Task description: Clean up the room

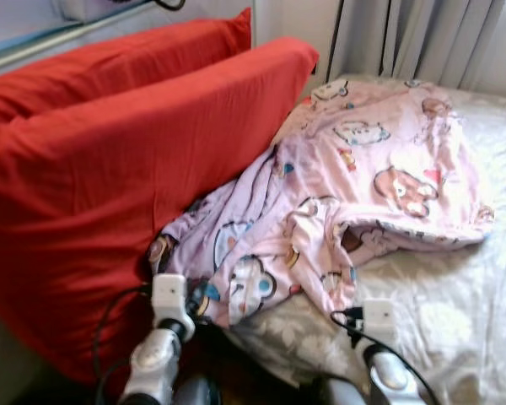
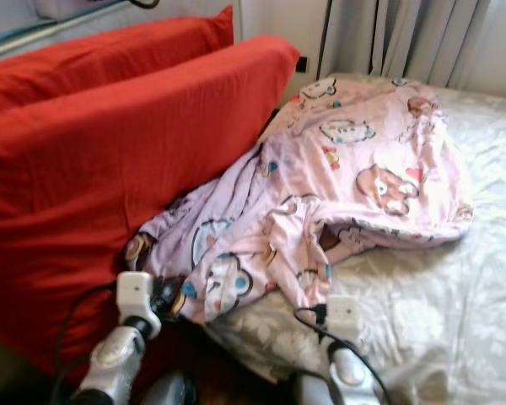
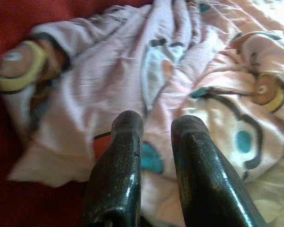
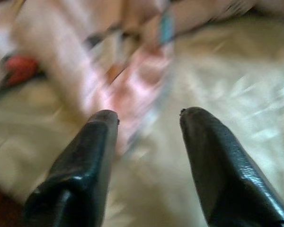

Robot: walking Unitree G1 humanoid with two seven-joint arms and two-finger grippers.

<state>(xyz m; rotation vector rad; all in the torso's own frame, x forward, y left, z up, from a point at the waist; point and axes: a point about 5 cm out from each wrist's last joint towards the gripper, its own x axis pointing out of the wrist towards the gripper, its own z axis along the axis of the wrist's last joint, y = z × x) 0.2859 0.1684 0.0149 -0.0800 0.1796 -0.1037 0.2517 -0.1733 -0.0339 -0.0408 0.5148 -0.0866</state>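
A pink cartoon-print blanket (image 1: 363, 160) lies crumpled across the bed, its near corner hanging by the red cushions. My left gripper (image 3: 157, 124) hovers just over that near corner (image 3: 85, 137); its fingers stand a narrow gap apart with nothing between them. My right gripper (image 4: 149, 113) is open wide above the edge where the blanket (image 4: 128, 85) meets the cream bedsheet (image 4: 236, 94). Both silver arms rise from the bottom of the head views, the left arm (image 1: 156, 350) by the cushion and the right arm (image 1: 384, 371) over the sheet.
Two big red cushions (image 1: 110, 169) lean against the bed's left side, close to my left arm. A cream floral bedsheet (image 1: 455, 295) covers the mattress on the right. Grey curtains (image 1: 422, 34) hang behind the bed. The right wrist view is blurred.
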